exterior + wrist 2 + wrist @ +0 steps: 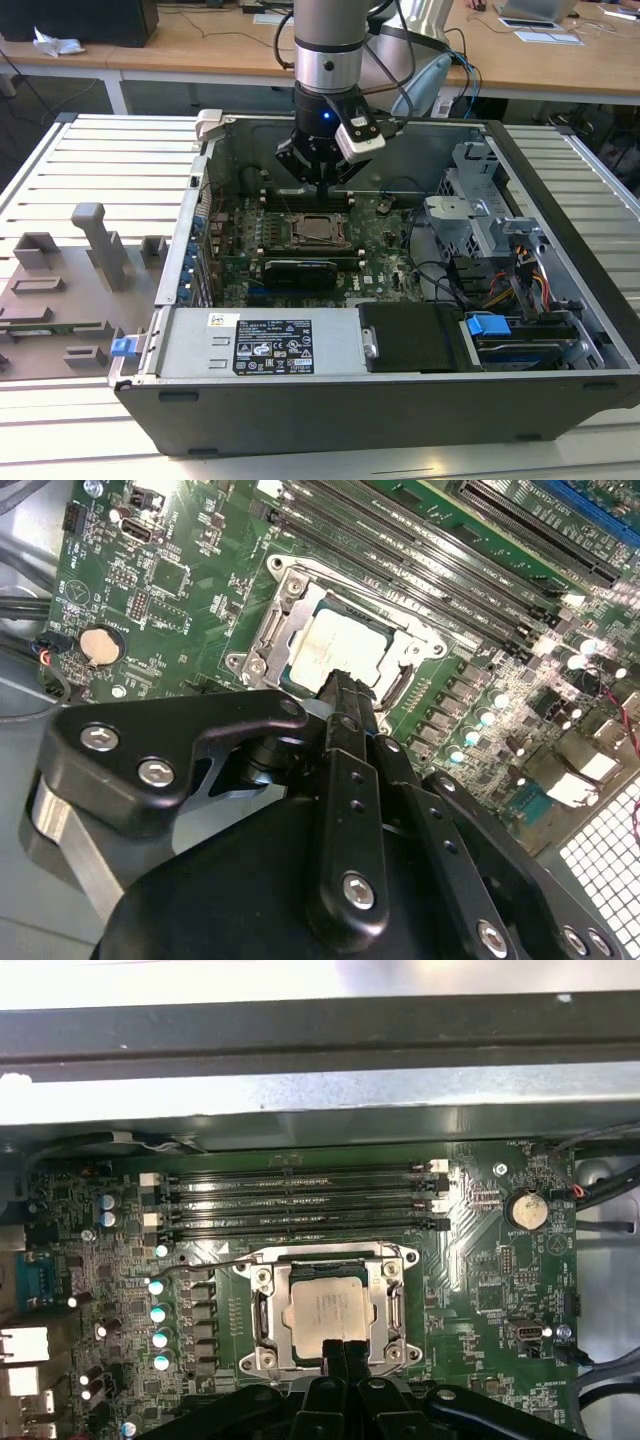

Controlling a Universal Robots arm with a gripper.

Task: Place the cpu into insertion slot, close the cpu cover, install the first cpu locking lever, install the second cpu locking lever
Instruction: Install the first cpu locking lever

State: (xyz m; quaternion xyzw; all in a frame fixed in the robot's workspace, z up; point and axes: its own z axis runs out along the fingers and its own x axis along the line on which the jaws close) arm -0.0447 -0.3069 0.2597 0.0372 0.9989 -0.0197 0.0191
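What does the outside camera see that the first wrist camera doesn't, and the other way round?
Exterior view: the whole computer case, the robot arm above it, and grey blocks on the table at the exterior view's left. First wrist view: the round coin battery and a row of small capacitors. Both: the cpu on the green motherboard, with the fingers right beside it.

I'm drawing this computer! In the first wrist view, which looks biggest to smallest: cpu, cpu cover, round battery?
1. the cpu cover, its frame wider than the chip
2. the cpu
3. the round battery, clearly smallest
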